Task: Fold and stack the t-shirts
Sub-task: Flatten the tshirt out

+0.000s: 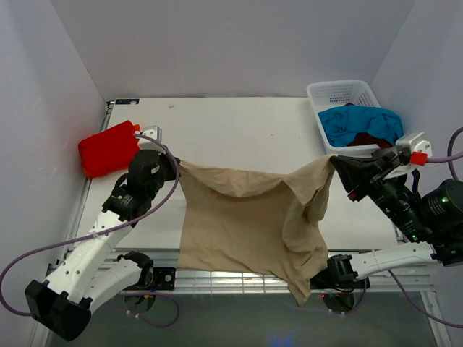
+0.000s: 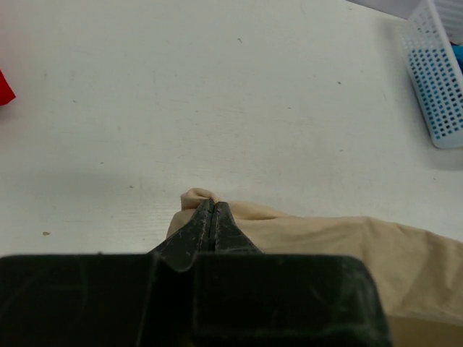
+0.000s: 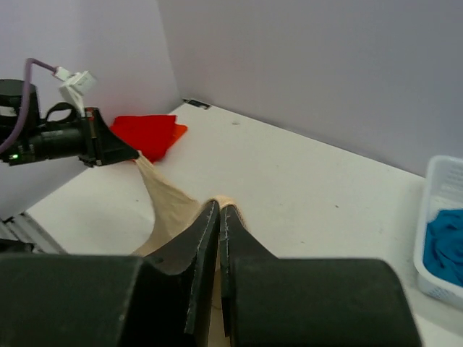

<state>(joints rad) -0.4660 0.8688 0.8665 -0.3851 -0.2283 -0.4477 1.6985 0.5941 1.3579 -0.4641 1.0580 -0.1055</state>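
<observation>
Looking down from above, the tan shirt (image 1: 246,224) hangs in the air over the near half of the white counter (image 1: 246,130). Its upper edge sags between the two arms and its lower right corner droops over the near edge. The left jaws are pinched on its upper left corner, at the end of the left arm (image 1: 94,242). The right jaws are pinched on its upper right corner, at the end of the right arm (image 1: 405,206). A folded red shirt (image 1: 108,148) lies at the far left of the counter (an orange cloth (image 1: 136,128) peeks out at its corner). A white mesh basket (image 1: 340,90) at the far right holds a blue shirt (image 1: 354,121) with a dark red shirt (image 1: 369,137) beneath it. Plain pale walls (image 1: 231,43) close in three sides.

From the left wrist, the left jaws are fully closed on a small bunch of the tan shirt (image 2: 347,246), which trails off to the right. The counter (image 2: 217,94) shows faint specks and scuffs. The basket (image 2: 438,87) sits at the upper right, and a sliver of the red shirt (image 2: 4,90) shows at the left edge.

From the right wrist, the right jaws are also closed tight on the tan shirt (image 3: 166,206), which runs slack to the left arm (image 3: 58,141). Behind it lie the red shirt (image 3: 145,134) and the orange cloth (image 3: 179,130). The basket (image 3: 434,173) with the blue shirt (image 3: 445,246) stands to the right, the counter (image 3: 304,188) and a wall (image 3: 325,65) beyond.
</observation>
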